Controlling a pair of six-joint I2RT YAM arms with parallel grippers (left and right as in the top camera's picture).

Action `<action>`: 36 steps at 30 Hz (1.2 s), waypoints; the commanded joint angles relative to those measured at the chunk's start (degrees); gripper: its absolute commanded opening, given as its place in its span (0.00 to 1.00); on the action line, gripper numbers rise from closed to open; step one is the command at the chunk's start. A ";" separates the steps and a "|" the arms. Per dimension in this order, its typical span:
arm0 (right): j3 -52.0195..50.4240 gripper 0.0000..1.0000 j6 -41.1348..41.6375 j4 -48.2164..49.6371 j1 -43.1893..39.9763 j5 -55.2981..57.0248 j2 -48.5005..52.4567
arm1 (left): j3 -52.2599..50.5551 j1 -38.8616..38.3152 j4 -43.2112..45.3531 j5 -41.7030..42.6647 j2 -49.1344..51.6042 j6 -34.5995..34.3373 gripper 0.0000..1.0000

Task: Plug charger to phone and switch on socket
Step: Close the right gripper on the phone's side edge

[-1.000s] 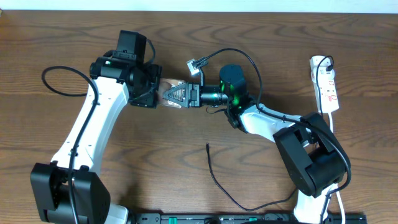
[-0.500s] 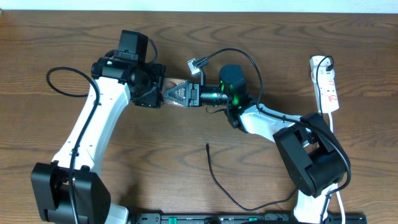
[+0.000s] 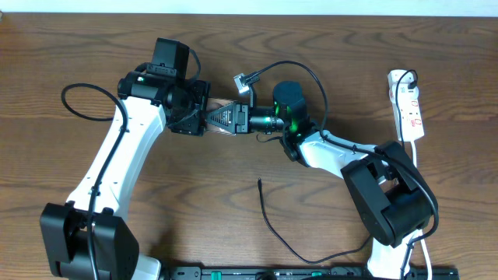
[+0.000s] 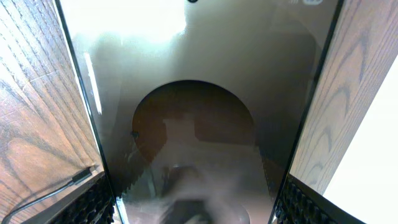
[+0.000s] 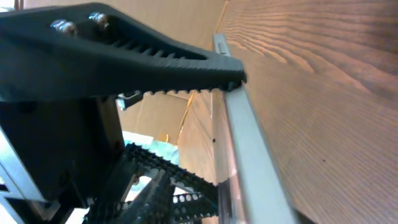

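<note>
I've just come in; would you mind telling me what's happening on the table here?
Both arms are on the phone. The left gripper holds it across its width, fingers on both long edges. The right gripper meets its other end, one fingertip against the edge; whether it grips is unclear. The charger lies loose, not in the phone, and the socket sits untouched at the right.

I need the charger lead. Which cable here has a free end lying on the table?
The thin black charger cable: its tip lies loose on the wood. The white cord leaves the power strip; thicker black loops show none.
</note>
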 commanded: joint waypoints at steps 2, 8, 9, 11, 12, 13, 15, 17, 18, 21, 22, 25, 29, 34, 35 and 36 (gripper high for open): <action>0.66 0.26 -0.31 0.22 0.50 0.00 0.00 | -0.07 -0.24 0.11 0.68 -0.11 -0.07 0.08; 0.66 0.17 -0.31 0.22 0.76 0.00 0.00 | -0.07 -0.24 0.11 0.68 -0.11 -0.07 0.08; 0.66 0.16 -0.31 0.22 0.76 0.00 0.00 | -0.07 -0.24 0.11 0.68 -0.11 -0.07 0.08; 0.66 0.14 -0.31 0.22 0.76 0.00 0.00 | -0.07 -0.24 0.11 0.68 -0.11 -0.07 0.08; 0.66 0.12 -0.31 0.22 0.76 -0.02 0.00 | -0.07 -0.24 0.11 0.68 -0.11 -0.07 0.07; 0.66 0.11 -0.31 0.22 0.76 -0.02 0.00 | -0.07 -0.24 0.11 0.68 -0.11 -0.07 0.07; 0.66 0.08 -0.31 0.22 0.76 -0.02 0.00 | -0.07 -0.24 0.11 0.68 -0.11 -0.07 0.07; 0.66 0.05 -0.31 0.22 0.76 -0.02 0.00 | -0.07 -0.24 0.11 0.68 -0.11 -0.07 0.07; 0.66 0.04 -0.31 0.22 0.76 -0.02 0.00 | -0.07 -0.24 0.11 0.68 -0.11 -0.07 0.07; 0.66 0.01 -0.31 0.22 0.76 -0.02 0.00 | -0.07 -0.24 0.11 0.68 -0.11 -0.07 0.07; 0.66 0.01 -0.31 0.22 0.76 -0.02 0.00 | -0.07 -0.24 0.11 0.68 -0.11 -0.07 0.08; 0.66 0.01 -0.28 0.22 0.76 -0.02 0.00 | -0.07 -0.24 0.09 0.68 -0.11 -0.07 0.08; 0.66 0.01 -0.28 0.22 0.76 -0.02 0.00 | -0.07 -0.24 0.07 0.68 -0.11 0.39 0.38; 0.66 0.01 -0.31 0.22 0.61 -0.04 0.00 | -0.07 -0.22 -0.13 0.68 -0.11 1.14 0.75; 0.66 0.01 -0.31 0.22 0.48 -0.04 0.00 | -0.07 -0.22 -0.15 0.68 -0.11 1.29 0.80; 0.66 0.01 -0.33 0.22 0.24 -0.04 0.00 | -0.07 -0.22 -0.13 0.68 -0.11 1.51 0.85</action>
